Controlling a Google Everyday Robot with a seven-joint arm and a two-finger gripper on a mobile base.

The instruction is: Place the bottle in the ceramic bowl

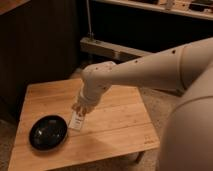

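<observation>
You've got the hand (80,109) just up and right of the ceramic bowl (47,134), close to its rim but not over it. The fingers are pinched closed on the top end of the bottle (76,121), so the bottle is in the grip. It hangs under the hand, pale label toward the cam, and leans a bit, with its lower end closer to the bowl than its top. That lower end sits just beside the bowl's upper right rim, outside the bowl. Can't tell if the bottom touches the desk (115,125) or rides above it. No gap shows btwn the fingers and the bottle top, and the cap is hidden by the hand. The bowl is glossy black w/ nothing in it, and it sits flat on the wooden desk near the front left corner. The cream arm (145,67) comes in from the right of the bowl, crosses above the desk top, and bends down at the wrist to the hand. A big rounded arm segment fills the view far right of the bowl. Behind the bowl, past the desk's back edge, there's a dark wood panel (40,45). Back and to the right of the bowl is a metal rack beam (110,49), w/ speckled floor (156,107) below it.
</observation>
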